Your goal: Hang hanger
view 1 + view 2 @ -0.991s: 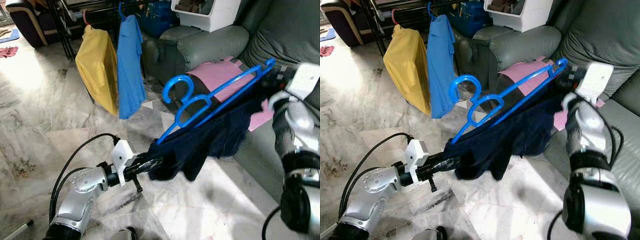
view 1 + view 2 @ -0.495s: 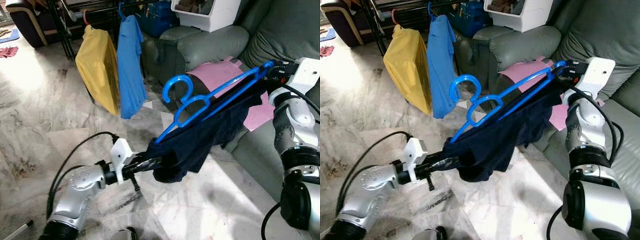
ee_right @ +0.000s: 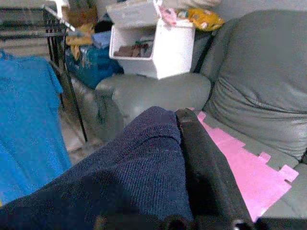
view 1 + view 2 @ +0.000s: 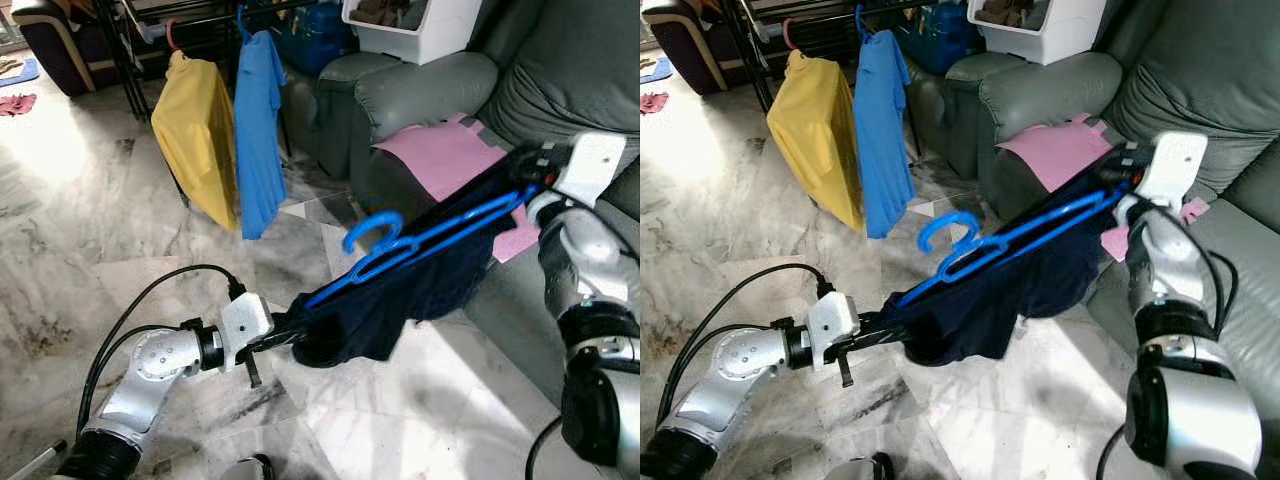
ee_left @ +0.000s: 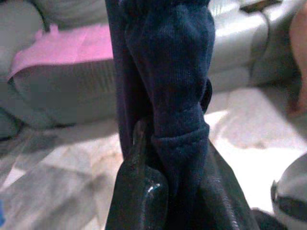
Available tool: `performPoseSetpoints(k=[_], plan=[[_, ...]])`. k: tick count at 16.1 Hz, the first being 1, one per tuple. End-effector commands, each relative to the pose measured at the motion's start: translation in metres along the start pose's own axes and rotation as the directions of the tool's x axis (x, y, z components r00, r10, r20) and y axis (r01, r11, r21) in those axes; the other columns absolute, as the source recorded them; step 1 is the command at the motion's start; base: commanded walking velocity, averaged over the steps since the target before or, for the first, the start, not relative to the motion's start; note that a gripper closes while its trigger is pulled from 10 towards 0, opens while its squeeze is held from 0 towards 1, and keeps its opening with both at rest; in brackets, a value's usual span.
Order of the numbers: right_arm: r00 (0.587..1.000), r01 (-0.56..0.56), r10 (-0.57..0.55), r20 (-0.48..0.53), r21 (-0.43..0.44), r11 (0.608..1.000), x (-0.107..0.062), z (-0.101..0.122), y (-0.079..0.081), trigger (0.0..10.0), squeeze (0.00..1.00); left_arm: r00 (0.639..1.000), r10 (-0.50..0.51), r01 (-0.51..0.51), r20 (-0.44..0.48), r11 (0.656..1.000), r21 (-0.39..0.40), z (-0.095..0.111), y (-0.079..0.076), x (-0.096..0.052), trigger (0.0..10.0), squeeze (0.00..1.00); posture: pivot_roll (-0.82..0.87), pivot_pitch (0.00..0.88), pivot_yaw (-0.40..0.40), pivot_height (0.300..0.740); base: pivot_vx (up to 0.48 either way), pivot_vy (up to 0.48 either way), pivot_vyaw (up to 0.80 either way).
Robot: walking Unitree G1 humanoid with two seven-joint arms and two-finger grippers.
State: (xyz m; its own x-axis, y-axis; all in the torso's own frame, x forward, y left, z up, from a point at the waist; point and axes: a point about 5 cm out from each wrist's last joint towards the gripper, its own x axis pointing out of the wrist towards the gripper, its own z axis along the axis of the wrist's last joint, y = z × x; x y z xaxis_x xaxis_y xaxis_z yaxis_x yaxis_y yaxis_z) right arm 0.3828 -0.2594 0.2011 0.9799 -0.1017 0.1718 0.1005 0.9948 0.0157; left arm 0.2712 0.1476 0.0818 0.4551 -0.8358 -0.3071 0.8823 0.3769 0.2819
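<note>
The blue hanger (image 4: pixel 420 245) carries a dark navy garment (image 4: pixel 400 290) and is held slung between both arms, low over the marble floor (image 4: pixel 80 230), near the grey sofa (image 4: pixel 420 90). The left gripper (image 4: pixel 290 335) pinches the near-left end of the garment, its fingers closed on a fold of navy cloth, as the left wrist view confirms. The right gripper (image 4: pixel 530 175) holds the far-right end by the sofa, fingers clamped on cloth there too.

The rack (image 4: pixel 140 30) stands far left, with a yellow shirt (image 4: pixel 195 140) and a blue shirt (image 4: pixel 258 130) already hanging on it, well apart from the hanger.

The likely trouble: both grips look to be on fabric rather than plastic, so the hanger could slide or tip out of the garment once it is raised. The hook (image 4: pixel 372 232) lies tilted, not upright, so it may miss the rail. The sagging cloth could also drag on the floor or catch the pink mat (image 4: pixel 450 150) on the sofa.

No brand, label or writing is readable
</note>
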Motion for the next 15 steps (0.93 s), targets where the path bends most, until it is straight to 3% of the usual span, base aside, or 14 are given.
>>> performPoseSetpoints(k=[1,3,5,6,7,8,9,11,13,14,15], plan=[[0.987,0.088,-0.083,0.137,-0.034,0.996,0.003,0.038,-0.027,0.0,0.00,0.969,-0.015,-0.005,-0.248,0.997,-0.081,-0.043,-0.009,-0.022,0.0,0.00,0.00,0.100,-0.012,0.740,0.000,0.000,0.00],[0.989,0.063,-0.051,0.143,-0.081,0.995,0.005,0.039,-0.020,0.0,0.00,0.933,0.120,-0.170,-0.341,0.978,-0.122,-0.055,0.003,-0.024,0.0,0.00,0.00,0.099,-0.010,0.740,0.000,0.000,0.00],[0.988,0.040,-0.016,0.153,-0.156,0.987,0.004,0.039,-0.016,0.0,0.00,0.892,0.271,-0.359,-0.362,0.911,-0.203,-0.057,0.018,-0.024,0.0,0.00,0.00,0.098,-0.009,0.740,0.000,0.000,0.00],[0.985,0.057,-0.026,0.171,-0.179,0.982,0.002,0.040,-0.018,0.0,0.00,0.859,0.337,-0.436,-0.386,0.876,-0.207,-0.060,0.024,-0.026,0.0,0.00,0.00,0.095,-0.006,0.740,0.000,0.000,0.00],[0.981,0.081,-0.043,0.188,-0.199,0.977,0.000,0.042,-0.022,0.0,0.00,0.822,0.382,-0.491,-0.423,0.851,-0.186,-0.066,0.026,-0.031,0.0,0.00,0.00,0.094,-0.003,0.740,0.000,0.000,0.00],[0.980,0.087,-0.043,0.196,-0.223,0.971,-0.002,0.043,-0.025,0.0,0.00,0.806,0.399,-0.519,-0.437,0.831,-0.198,-0.069,0.027,-0.034,0.0,0.00,0.00,0.094,0.000,0.740,0.000,0.000,0.00],[0.976,0.071,-0.007,0.217,-0.291,0.954,-0.005,0.046,-0.022,0.0,0.00,0.774,0.432,-0.542,-0.462,0.830,-0.131,-0.070,0.028,-0.035,0.0,0.00,0.00,0.095,0.003,0.740,0.000,0.000,0.00],[0.972,0.047,0.033,0.231,-0.333,0.942,-0.007,0.047,-0.014,0.0,0.00,0.752,0.462,-0.574,-0.470,0.810,-0.123,-0.069,0.028,-0.032,0.0,0.00,0.00,0.097,0.010,0.740,0.000,0.000,0.00],[0.974,-0.003,0.084,0.210,-0.358,0.934,-0.010,0.034,0.009,0.0,0.00,0.737,0.543,-0.645,-0.403,0.743,-0.177,-0.046,0.030,-0.003,0.0,0.00,-0.01,0.097,0.016,0.740,0.000,0.000,0.00],[0.977,-0.019,0.094,0.191,-0.362,0.932,-0.010,0.027,0.017,0.0,0.00,0.742,0.556,-0.653,-0.373,0.724,-0.220,-0.037,0.028,0.008,0.0,0.00,0.00,0.095,0.017,0.740,0.000,0.000,0.00],[0.980,-0.070,0.137,0.146,-0.389,0.919,-0.010,0.015,0.035,0.0,0.00,0.770,0.552,-0.635,-0.321,0.711,-0.301,-0.020,0.021,0.029,0.0,0.00,0.00,0.093,0.018,0.740,0.000,0.000,0.00]])
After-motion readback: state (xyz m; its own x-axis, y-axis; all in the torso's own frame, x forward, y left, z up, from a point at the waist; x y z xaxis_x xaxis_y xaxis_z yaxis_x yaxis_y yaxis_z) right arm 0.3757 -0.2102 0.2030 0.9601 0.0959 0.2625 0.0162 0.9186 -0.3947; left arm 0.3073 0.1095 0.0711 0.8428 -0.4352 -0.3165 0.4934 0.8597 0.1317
